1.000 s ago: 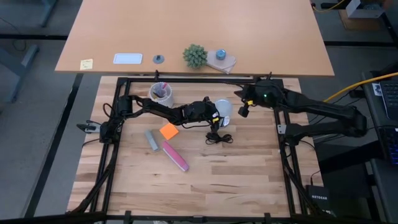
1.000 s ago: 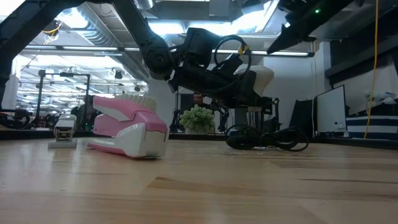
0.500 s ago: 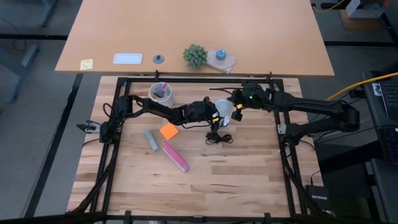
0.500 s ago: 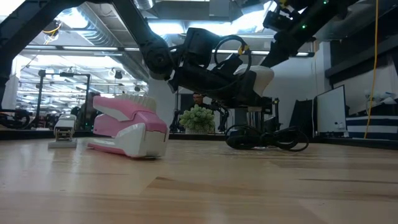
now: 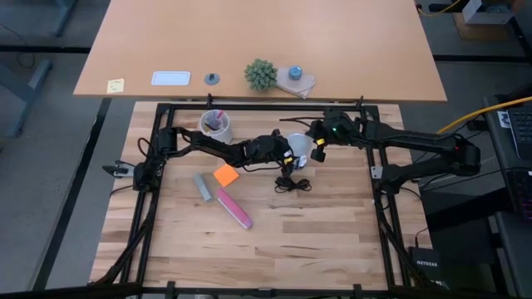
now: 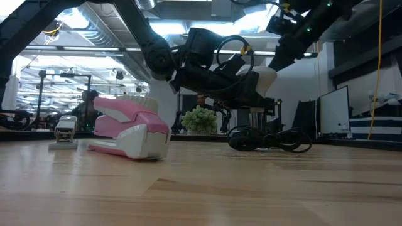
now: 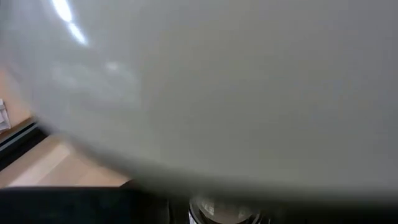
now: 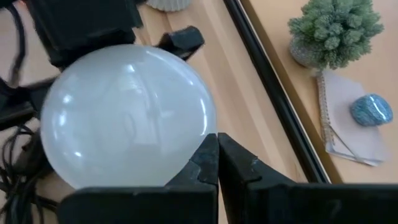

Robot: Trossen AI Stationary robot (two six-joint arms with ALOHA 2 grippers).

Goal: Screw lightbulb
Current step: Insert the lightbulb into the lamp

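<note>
The white frosted lightbulb (image 5: 299, 146) is at the table's middle, off the table in the low view (image 6: 262, 78). It fills the left wrist view (image 7: 217, 81). My left gripper (image 5: 286, 153) reaches in from the table's left and is shut on it. My right gripper (image 5: 319, 143) is shut, its tips right beside the bulb's round top (image 8: 124, 118); I cannot tell whether they touch. A shiny metal socket (image 7: 224, 213) shows just beyond the bulb. Its black cord (image 5: 293, 184) lies coiled on the table. My left gripper holds the lightbulb between its two fingers, coming nearly level from the table's left. One finger (image 8: 180, 38) shows against the far side of the glass; the bulb hides the rest of the contact. The bulb is lifted clear of the table, its round top (image 6: 267, 75) tilted up toward the right.
A white cup with pens (image 5: 215, 124) stands at the far left. An orange block (image 5: 225, 175), a grey stapler (image 5: 203, 187) and a pink stapler (image 5: 234, 208) lie left of the middle. The black frame rail (image 5: 266, 106) runs along the far edge.
My right gripper has moved toward the table's left and down, up to the bulb's round top, and has then kept nearly still. The bulb and my left gripper have stayed in place.
</note>
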